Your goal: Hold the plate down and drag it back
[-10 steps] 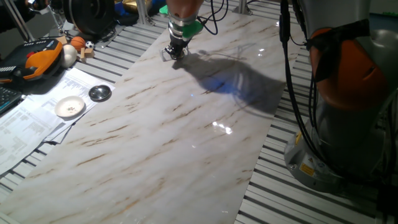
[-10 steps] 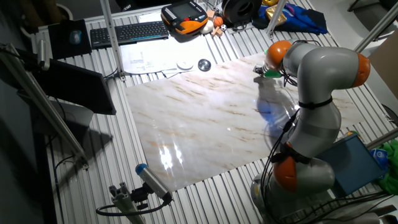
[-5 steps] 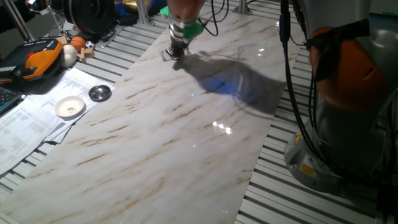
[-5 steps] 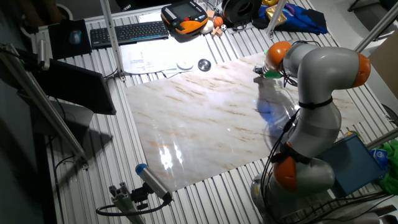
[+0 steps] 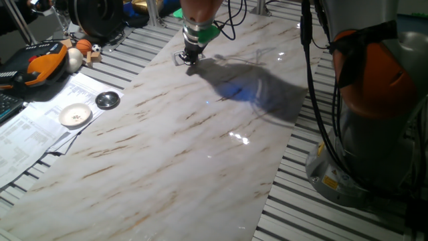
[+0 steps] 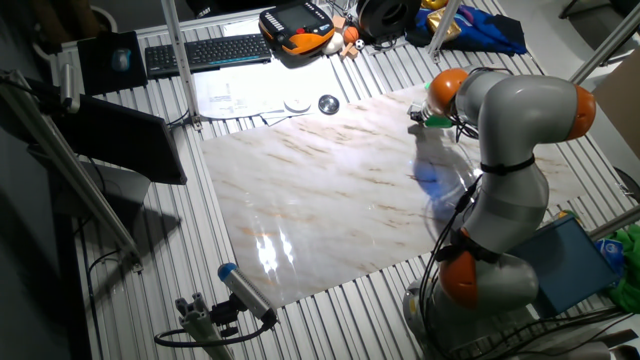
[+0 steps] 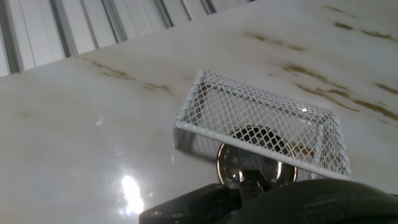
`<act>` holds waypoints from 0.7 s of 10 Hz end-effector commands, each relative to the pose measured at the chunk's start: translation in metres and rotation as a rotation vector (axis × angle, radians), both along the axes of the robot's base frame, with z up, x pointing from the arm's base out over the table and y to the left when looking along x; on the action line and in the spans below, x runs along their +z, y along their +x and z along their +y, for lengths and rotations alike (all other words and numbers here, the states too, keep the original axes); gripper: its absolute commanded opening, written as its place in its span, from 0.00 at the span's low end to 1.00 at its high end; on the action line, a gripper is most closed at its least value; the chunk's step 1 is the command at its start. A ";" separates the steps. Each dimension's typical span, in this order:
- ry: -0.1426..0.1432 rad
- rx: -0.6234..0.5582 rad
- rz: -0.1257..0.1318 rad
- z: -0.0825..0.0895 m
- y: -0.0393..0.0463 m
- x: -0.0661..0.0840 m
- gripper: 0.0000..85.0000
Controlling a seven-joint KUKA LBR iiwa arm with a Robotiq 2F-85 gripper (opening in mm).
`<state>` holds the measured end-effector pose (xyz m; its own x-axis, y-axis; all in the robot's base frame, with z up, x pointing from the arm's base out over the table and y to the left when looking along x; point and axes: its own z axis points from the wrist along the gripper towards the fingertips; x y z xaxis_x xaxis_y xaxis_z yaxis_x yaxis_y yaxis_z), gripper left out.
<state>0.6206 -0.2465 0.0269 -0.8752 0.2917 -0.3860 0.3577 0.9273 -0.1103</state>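
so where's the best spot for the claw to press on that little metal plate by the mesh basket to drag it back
Press straight down from above on the flat shiny centre of the plate. It lies flat on the marble table, too thin to pinch by its edge, and the white mesh basket stands at its far side. The claw sits at its near edge.

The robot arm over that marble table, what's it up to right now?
The gripper is down at the far edge of the marble table, its tip over a small shiny plate that lies beside a white mesh basket. Actual contact is hidden, but its jaws are closed. A white dish and a smaller dark disc sit aside on papers.
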 end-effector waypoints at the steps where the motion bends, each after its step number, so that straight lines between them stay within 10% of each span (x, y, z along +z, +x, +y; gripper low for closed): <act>1: 0.000 0.000 -0.001 0.000 0.0003 0.000 0.00; 7: -0.002 0.000 -0.001 0.001 0.0000 -0.001 0.00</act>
